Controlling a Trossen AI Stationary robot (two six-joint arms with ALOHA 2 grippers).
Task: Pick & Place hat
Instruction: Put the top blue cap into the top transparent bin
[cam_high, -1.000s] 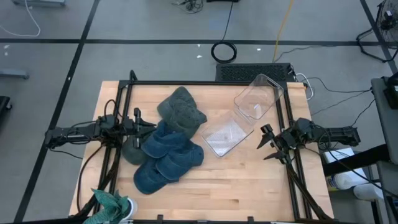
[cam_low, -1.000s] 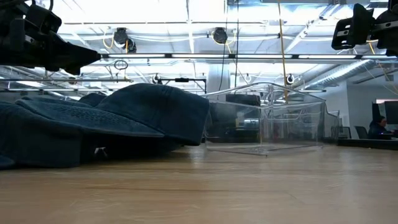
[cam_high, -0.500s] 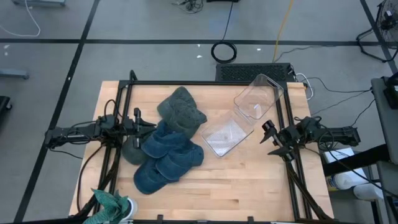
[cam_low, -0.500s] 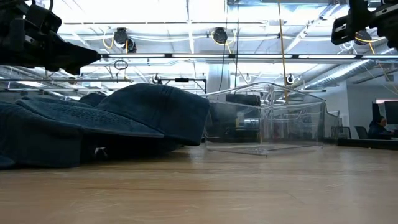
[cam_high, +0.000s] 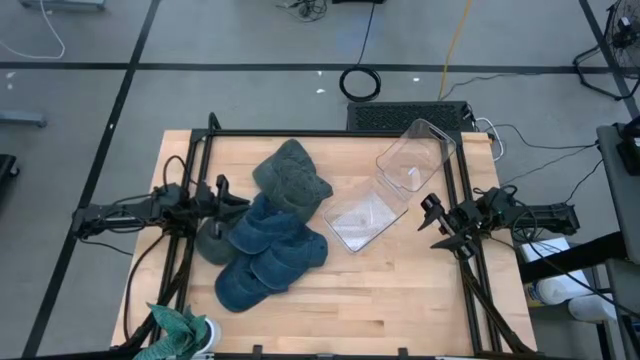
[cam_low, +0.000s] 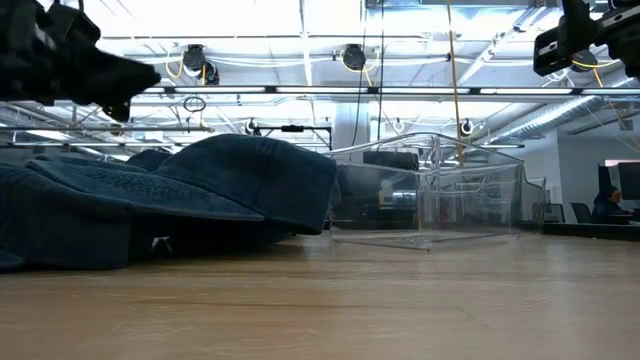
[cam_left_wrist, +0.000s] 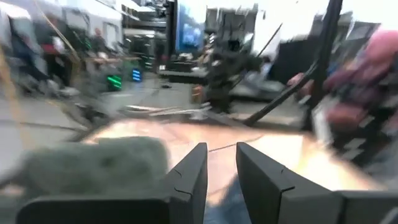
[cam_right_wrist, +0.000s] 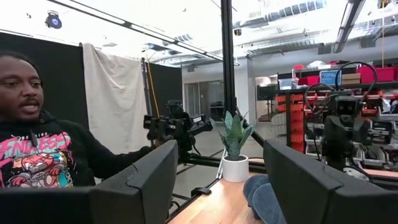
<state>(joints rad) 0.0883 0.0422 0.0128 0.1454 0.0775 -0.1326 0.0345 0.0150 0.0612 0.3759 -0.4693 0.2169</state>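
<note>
On wood — soft blue hats (cam_high: 268, 250), heaped.

Counter (cam_high: 400, 290): pale wood, smooth, visible grain, slight sheen in low view. Frame (cam_high: 330, 133) around it: dark metal, matt.

Blue hats (cam_high: 268, 250): denim-like cloth, soft, matt, stitched seams on the brims. Green hat (cam_high: 291, 177): coarser, fuzzy cloth, matt. Grey hat (cam_high: 213, 243): dull cloth, mostly covered.

Bin (cam_high: 412, 160): clear hard plastic, glossy, reflections along the walls. Its flat lid (cam_high: 362, 219): same clear plastic, faintly scuffed.

Left pincer (cam_high: 240, 200) and right pincer (cam_high: 433, 225): dark matt plastic fingers, smooth flat faces in the wrist views.

Floor (cam_high: 250, 90): grey, smooth, matt.
</note>
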